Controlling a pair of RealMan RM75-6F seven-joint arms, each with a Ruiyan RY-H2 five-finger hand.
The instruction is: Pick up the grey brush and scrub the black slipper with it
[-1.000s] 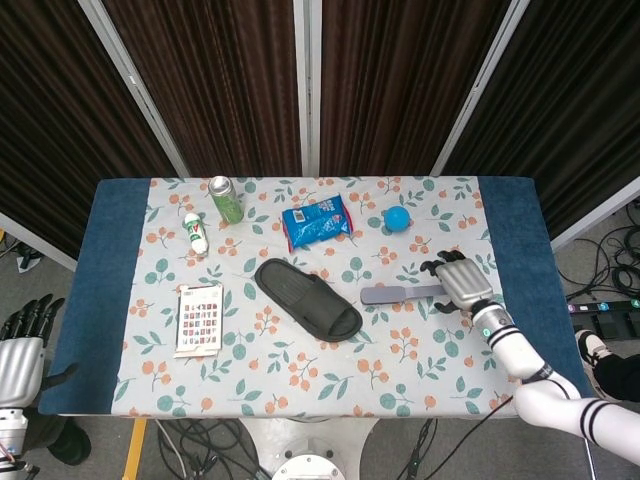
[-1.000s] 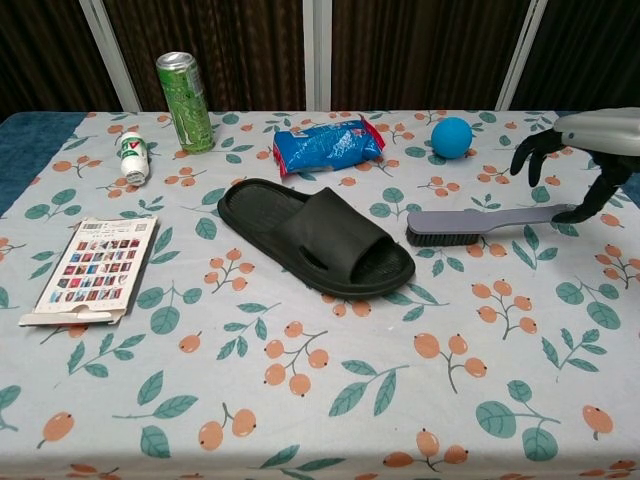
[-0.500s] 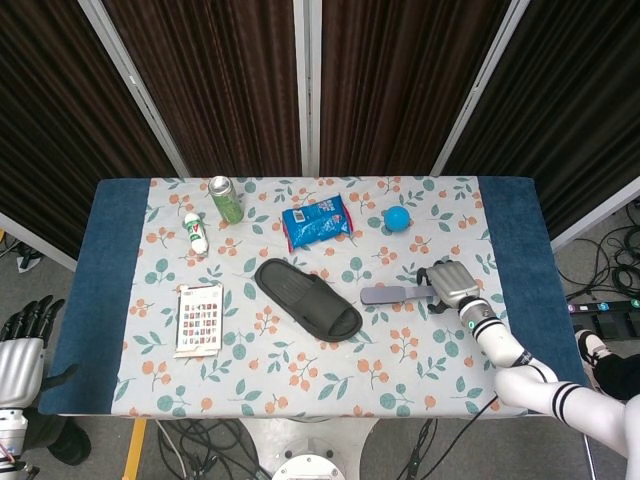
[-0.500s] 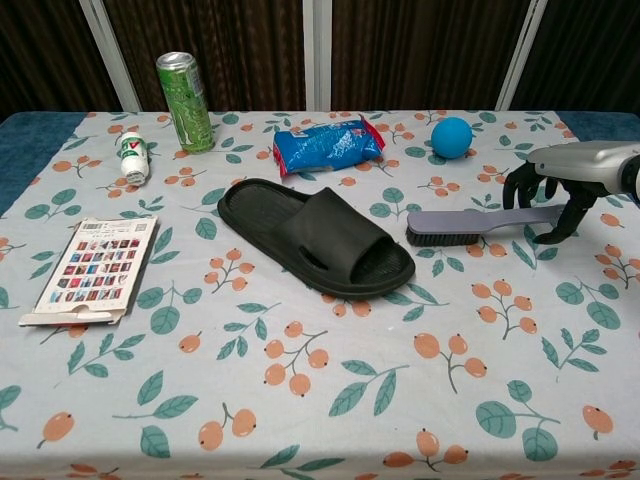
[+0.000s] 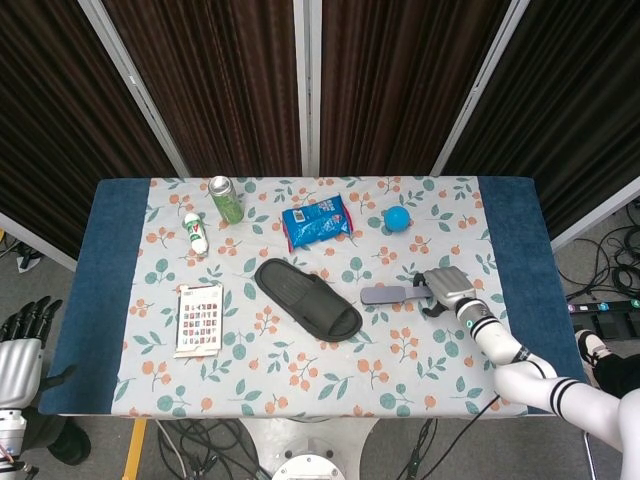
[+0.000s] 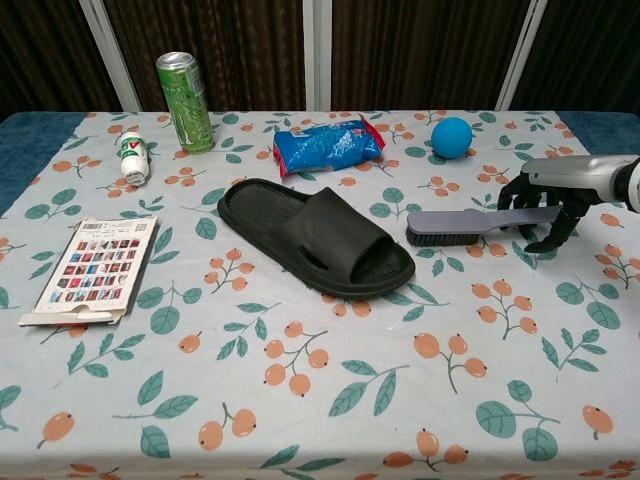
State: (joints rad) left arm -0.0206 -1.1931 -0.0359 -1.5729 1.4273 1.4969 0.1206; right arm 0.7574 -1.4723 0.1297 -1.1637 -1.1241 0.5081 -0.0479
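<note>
The grey brush (image 5: pixel 388 294) (image 6: pixel 470 225) lies flat on the tablecloth, bristles toward the black slipper (image 5: pixel 308 298) (image 6: pixel 315 238), which sits just to its left at mid-table. My right hand (image 5: pixel 446 287) (image 6: pixel 556 192) hovers over the brush's handle end. Its fingers (image 6: pixel 516 194) curl down on the far side and the thumb hangs on the near side, a small gap from the handle. The brush rests on the table. My left hand (image 5: pixel 20 345) hangs beside the table's left front corner, fingers apart and empty.
At the back stands a green can (image 5: pixel 226 199) (image 6: pixel 185 88), and a small white bottle (image 5: pixel 195 233) (image 6: pixel 131 157) lies on its side. A blue snack bag (image 5: pixel 318 222) (image 6: pixel 328 145) and blue ball (image 5: pixel 398 218) (image 6: pixel 451 137) lie behind the slipper. A card (image 5: pixel 199 319) (image 6: pixel 92 268) lies at the left.
My right hand has moved left and lower over the brush handle, and its fingers have curled closer around it. The brush and slipper have not moved.
</note>
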